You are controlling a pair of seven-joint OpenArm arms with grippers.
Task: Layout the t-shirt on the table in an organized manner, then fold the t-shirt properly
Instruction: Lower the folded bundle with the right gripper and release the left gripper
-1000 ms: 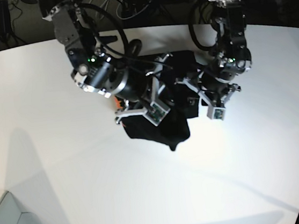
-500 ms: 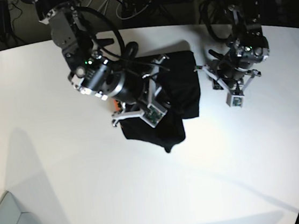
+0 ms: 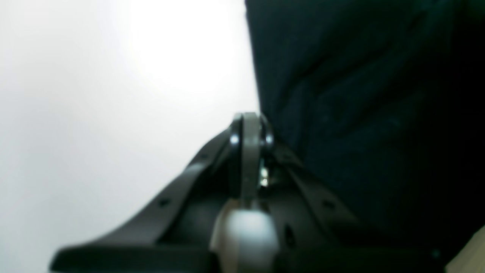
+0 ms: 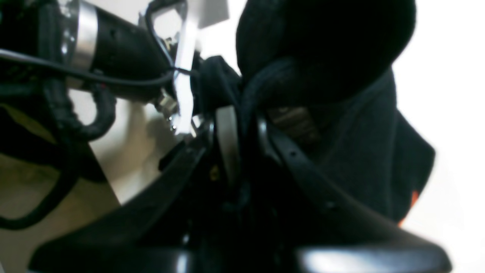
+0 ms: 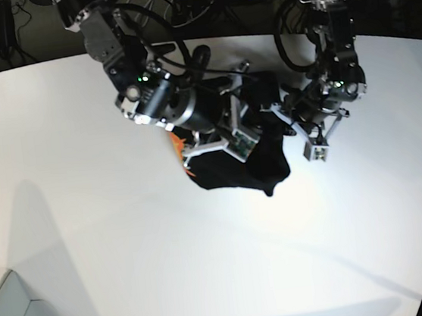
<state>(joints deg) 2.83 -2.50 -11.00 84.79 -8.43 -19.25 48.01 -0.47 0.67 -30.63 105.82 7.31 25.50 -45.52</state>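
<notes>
While white table (image 5: 91, 240) spans whole base view, black shirt (image 5: 242, 166) sits bunched near far-centre edge, under both arms, orange print patch peeking at one edge. Right gripper (image 4: 238, 132) clamped on bunched fold of shirt. Left gripper (image 3: 248, 129) clenched on shirt edge.

The base view was bright and fairly sharp, its bench (image 5: 88, 218) glaring white at centre, with soft grey shadows crossing the lower left and the curved edges bending like a wide lens. Both wrist views were blurred, the near claw parts out of focus. The bench blew out to white there, while the shirt (image 3: 360, 94) sank into near-black, folds barely visible.
</notes>
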